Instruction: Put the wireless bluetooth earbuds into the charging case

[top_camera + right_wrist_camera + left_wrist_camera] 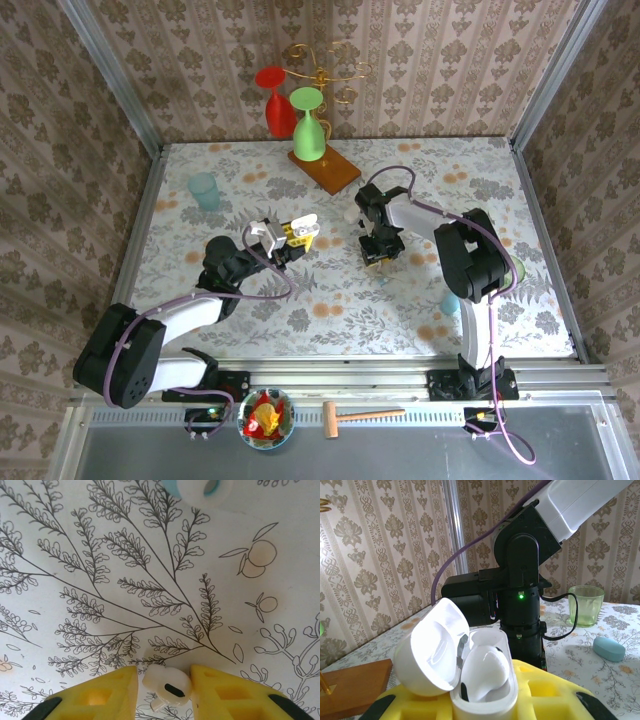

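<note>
The top external camera sits above and behind the arm bases. It looks down and forward over the whole desk (330,300) from far off.

The left wrist camera rides just behind the left tool (485,702) and faces almost level across the desk. It is so near that the open charging case (470,680) looms large in the lower half. Past the case stand the right arm (520,580) and a green cup (586,605), both shared with the top view.

The right wrist camera points straight down over the right tool (165,692), very close to the desk cloth and an earbud (167,684). In the top view, that patch lies beneath the same tool.
</note>
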Robot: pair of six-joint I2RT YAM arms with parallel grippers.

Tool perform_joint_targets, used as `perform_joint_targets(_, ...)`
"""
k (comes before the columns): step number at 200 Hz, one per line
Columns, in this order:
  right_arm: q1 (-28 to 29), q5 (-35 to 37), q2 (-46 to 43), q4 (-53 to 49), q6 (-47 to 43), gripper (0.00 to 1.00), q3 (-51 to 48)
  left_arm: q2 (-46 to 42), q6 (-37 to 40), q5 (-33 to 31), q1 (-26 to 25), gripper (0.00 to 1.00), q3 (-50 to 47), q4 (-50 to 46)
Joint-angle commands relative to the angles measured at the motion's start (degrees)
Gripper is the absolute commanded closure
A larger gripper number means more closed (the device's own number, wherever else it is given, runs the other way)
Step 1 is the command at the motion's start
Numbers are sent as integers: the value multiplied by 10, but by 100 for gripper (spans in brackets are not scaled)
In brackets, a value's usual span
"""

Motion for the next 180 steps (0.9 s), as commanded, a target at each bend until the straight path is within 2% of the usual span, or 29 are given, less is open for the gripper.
perform_joint_targets(1,-3,-3,16,-23,-9,71,12,-3,13,1,-1,99,20,-4)
perform_joint_targets(41,-2,11,9,-10,-10,77,5,-4,13,1,-1,99,18,-4)
perform_joint_targets(81,6,44,-49,15,-14,79,-24,-2,13,-3,-1,99,16,-4)
perform_joint_targets(133,31,113,-204,96,-24,79,-106,-2,18,-8,-1,99,25,-41)
perform_joint_targets(180,84,175,-349,230,-81,81,-180,9,16,-4,-3,99,30,-43)
